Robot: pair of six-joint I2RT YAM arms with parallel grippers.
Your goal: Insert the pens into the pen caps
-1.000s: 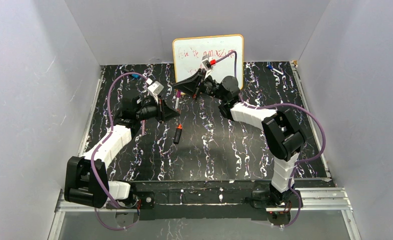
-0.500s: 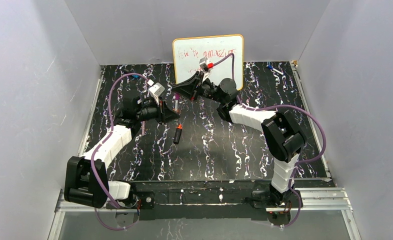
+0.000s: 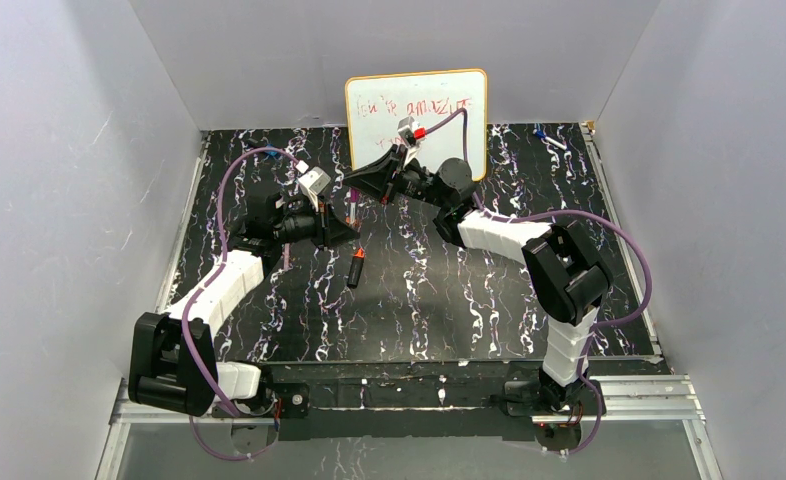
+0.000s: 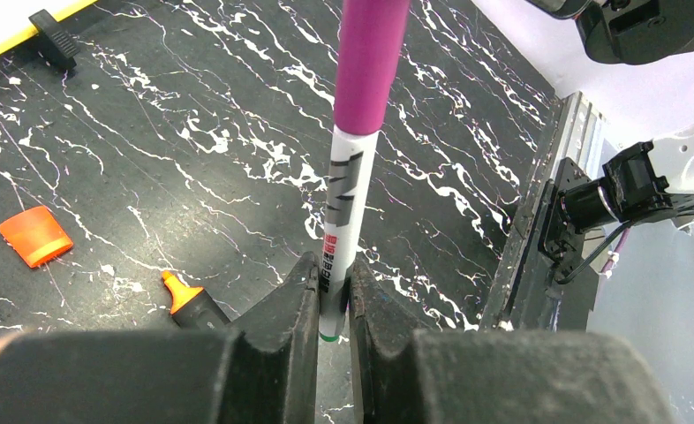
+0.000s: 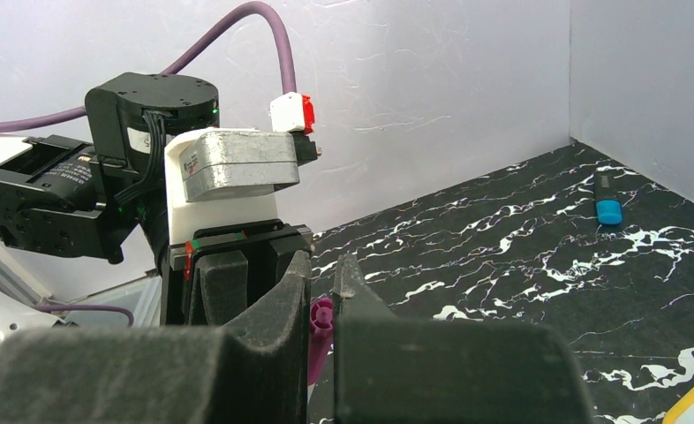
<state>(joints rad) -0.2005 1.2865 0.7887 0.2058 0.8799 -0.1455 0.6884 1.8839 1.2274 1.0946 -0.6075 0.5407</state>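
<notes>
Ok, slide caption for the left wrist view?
Left end effector clamps a white pen, its tip inside the purple cap; orange cap and orange-tipped marker lie on the table.

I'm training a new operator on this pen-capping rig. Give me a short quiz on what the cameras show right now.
1. True or false: the left gripper is shut on a white pen.
2. Which cap lies loose on the table? A) purple B) orange C) blue
3. Fill in: the right gripper is shut just above the ___ cap on that pen's end.
Key: 1 true; 2 B, the orange cap; 3 purple, the purple cap.
</notes>
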